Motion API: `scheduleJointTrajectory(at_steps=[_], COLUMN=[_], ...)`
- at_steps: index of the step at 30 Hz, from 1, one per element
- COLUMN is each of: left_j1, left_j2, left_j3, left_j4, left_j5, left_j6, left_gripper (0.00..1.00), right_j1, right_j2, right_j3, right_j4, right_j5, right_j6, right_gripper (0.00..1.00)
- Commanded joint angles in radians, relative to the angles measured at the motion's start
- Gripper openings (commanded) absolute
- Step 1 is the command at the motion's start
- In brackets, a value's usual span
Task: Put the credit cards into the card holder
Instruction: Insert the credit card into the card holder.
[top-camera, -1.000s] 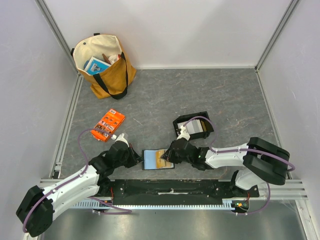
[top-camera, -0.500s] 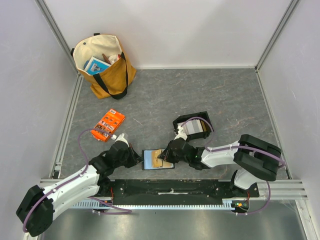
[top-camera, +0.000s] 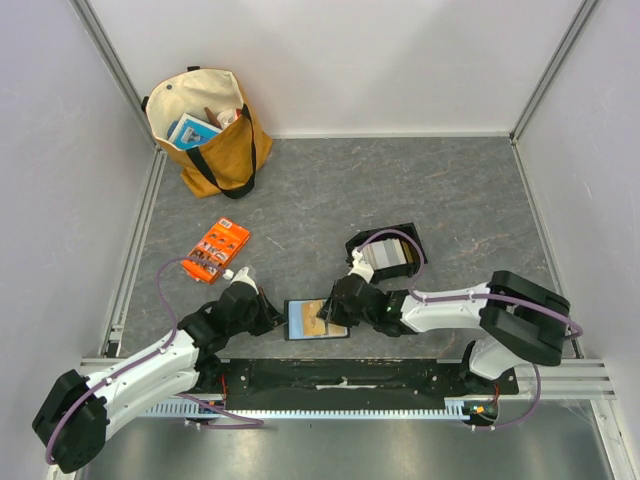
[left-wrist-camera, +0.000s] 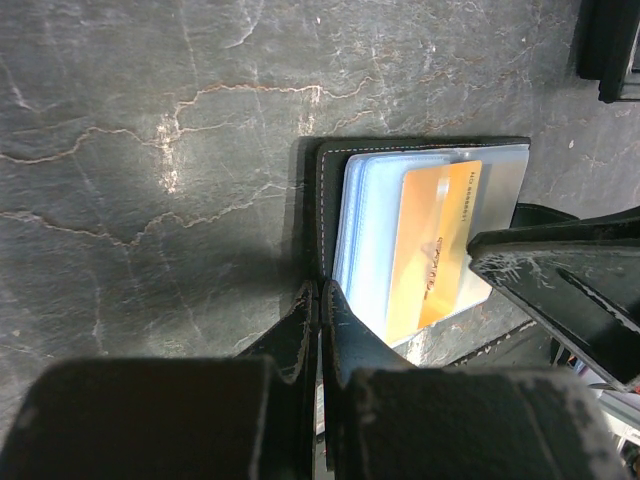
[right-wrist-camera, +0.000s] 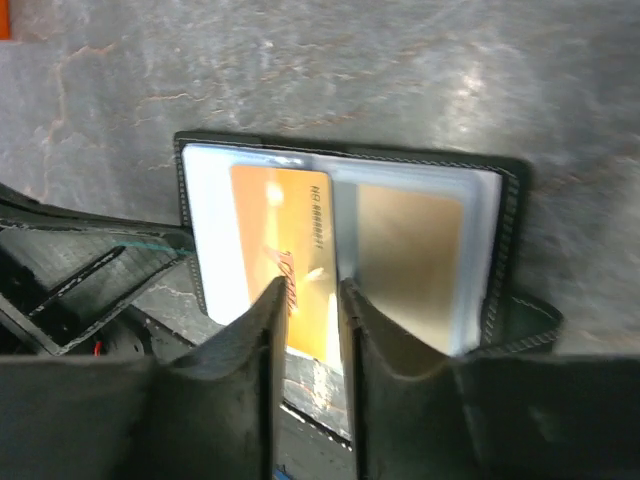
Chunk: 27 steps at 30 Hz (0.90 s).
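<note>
We see the desk (top-camera: 450, 190) as a grey stone-look surface with pale veins, mostly matt, catching a soft glare in places. The card holder (left-wrist-camera: 322, 200) has a black leather-like cover with light stitching along its edge. Its inner sleeves are clear bluish plastic, smooth and shiny. The credit card (left-wrist-camera: 437, 240) lying in it is orange plastic with a glossy face. The left claw (left-wrist-camera: 320, 300) and the right claw (right-wrist-camera: 308, 295) are matt black plastic, scuffed pale at the edges. Near the desk's far left corner the tote bag (top-camera: 225, 150) is plain cloth, cream and mustard. The orange packet (top-camera: 217, 248) looks printed and smooth.
</note>
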<state>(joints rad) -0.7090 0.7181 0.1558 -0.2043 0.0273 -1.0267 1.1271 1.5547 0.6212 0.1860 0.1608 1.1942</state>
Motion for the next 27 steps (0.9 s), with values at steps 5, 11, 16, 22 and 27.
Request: scheduleJointTrajectory(at_steps=[5, 11, 16, 22, 27], left_j1=[-0.003, -0.004, -0.003, -0.003, -0.003], left_j2=[0.001, -0.005, -0.009, -0.011, -0.009], left_j3=[0.016, 0.018, 0.016, 0.013, 0.014], left_j4=[0.022, 0.023, 0.022, 0.025, 0.026], left_j5=[-0.007, -0.001, -0.001, 0.000, 0.002], left_j6=[0.004, 0.007, 0.005, 0.004, 0.002], left_gripper=[0.02, 0.02, 0.02, 0.02, 0.02], right_j1=[0.010, 0.023, 0.034, 0.037, 0.040], right_j2=[-0.091, 0.011, 0.067, 0.113, 0.101], right_j3=[0.046, 0.106, 0.159, 0.176, 0.172], right_j4=[-0.267, -0.194, -0.201, -0.148, -0.089], right_j5=[0.140, 0.057, 0.045, -0.024, -0.037], right_j6=[-0.090, -0.143, -0.157, -0.166, -0.171], right_gripper=[0.51, 0.48, 0.48, 0.46, 0.44])
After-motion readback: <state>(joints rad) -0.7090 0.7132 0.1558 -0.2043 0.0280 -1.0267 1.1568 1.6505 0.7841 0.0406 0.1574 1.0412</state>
